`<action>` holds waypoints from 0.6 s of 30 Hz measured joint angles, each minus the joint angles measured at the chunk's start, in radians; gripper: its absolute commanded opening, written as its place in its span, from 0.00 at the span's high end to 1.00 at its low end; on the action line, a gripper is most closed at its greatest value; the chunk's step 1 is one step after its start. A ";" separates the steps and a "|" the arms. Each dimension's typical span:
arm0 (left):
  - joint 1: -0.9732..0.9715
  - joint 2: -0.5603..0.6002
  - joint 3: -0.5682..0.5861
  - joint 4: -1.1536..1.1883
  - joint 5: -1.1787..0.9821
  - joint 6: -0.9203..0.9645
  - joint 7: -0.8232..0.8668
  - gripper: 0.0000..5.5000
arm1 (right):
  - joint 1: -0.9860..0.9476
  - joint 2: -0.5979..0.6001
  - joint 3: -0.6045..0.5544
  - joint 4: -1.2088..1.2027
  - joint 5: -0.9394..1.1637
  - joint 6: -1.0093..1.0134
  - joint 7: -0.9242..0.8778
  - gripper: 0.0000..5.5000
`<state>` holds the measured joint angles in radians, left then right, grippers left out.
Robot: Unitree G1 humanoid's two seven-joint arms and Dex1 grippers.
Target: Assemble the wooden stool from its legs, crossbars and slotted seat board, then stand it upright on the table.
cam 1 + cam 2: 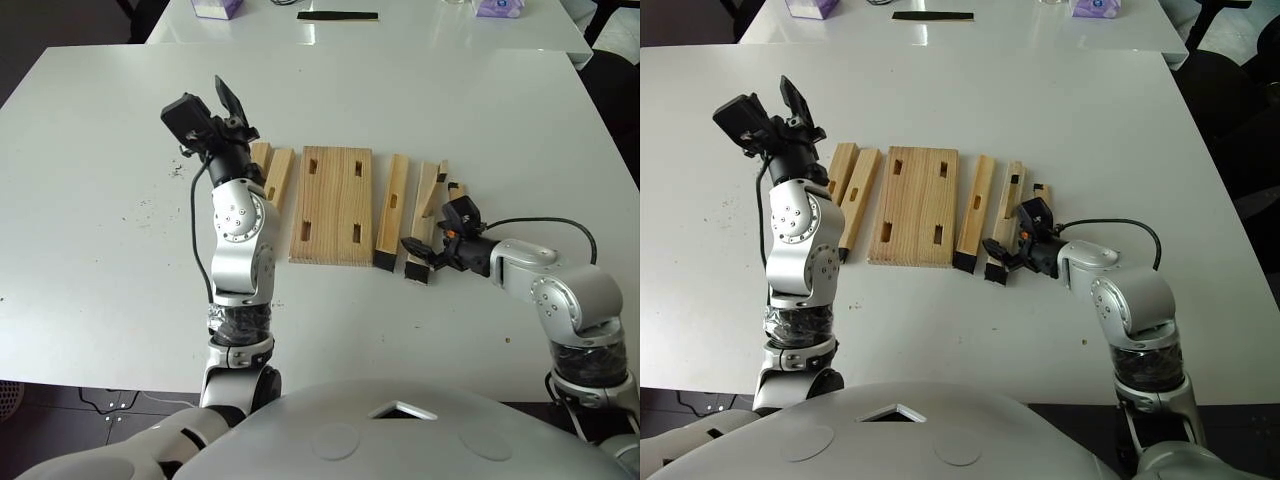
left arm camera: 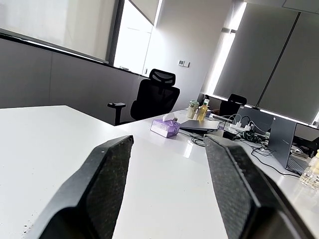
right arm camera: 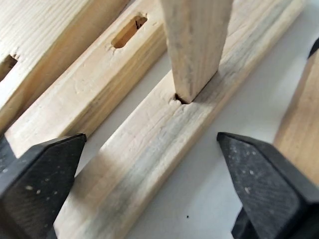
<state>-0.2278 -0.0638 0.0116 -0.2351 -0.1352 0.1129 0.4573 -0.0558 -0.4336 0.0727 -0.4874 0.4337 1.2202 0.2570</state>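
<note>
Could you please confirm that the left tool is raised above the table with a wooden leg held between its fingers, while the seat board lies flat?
Not quite. The left tool is raised above the table, but it is open and holds nothing between its fingers, as the left wrist view shows. The seat board does lie flat.
</note>
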 measured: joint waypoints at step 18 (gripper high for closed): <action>-0.032 -0.007 0.043 0.015 -0.018 -0.013 -0.021 0.52 | 0.051 -0.043 0.044 -0.020 -0.095 -0.077 -0.017 0.12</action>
<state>-0.2599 -0.0705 0.0544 -0.2204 -0.1528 0.1001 0.4358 -0.0049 -0.4765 0.1162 -0.5078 0.3385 1.1432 0.2404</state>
